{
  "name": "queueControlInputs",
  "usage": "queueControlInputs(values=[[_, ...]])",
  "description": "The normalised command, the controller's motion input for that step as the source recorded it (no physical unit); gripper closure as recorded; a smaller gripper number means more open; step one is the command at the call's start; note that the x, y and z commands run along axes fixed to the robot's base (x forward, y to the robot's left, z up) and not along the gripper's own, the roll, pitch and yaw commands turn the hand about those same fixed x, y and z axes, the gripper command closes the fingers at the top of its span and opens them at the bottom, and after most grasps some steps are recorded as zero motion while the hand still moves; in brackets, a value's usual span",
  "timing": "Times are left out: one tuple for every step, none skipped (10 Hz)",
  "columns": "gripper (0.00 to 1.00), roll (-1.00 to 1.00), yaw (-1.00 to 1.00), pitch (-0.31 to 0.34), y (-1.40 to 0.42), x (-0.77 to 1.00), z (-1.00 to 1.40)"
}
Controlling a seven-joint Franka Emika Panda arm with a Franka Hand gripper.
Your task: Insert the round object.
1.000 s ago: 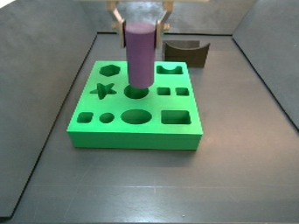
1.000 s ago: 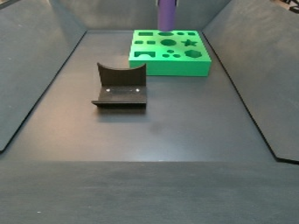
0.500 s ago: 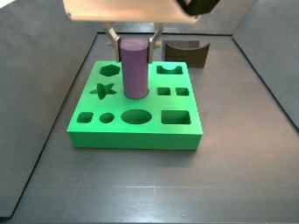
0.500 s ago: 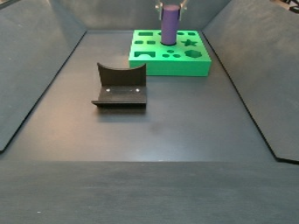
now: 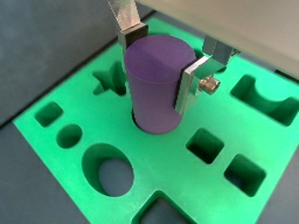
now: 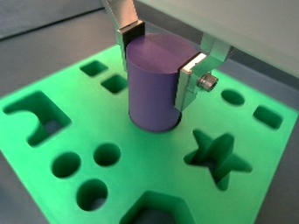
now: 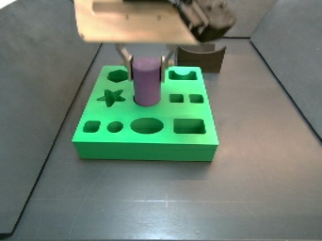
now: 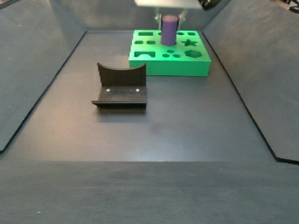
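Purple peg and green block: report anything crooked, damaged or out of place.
Nothing stands out. The purple peg stands upright, its lower end in a round hole of the green block, with the claw closed on its top. The block looks undamaged, and the dark notched block sits apart on the floor.

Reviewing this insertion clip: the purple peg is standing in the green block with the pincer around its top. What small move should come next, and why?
Probably keep pressing straight down a little. The pincer grips the purple peg near its top, and the peg's base already sits in the round hole of the green block, upright, but much of its length stands above the block in a side view.
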Motion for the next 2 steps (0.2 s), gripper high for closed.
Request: queueControlInputs(values=[[1.00,-0.12,0.00,-0.326,-0.07,-0.15,-0.47],[1.00,0.00,0.01,-0.189,-0.09,-0.03,-0.18]])
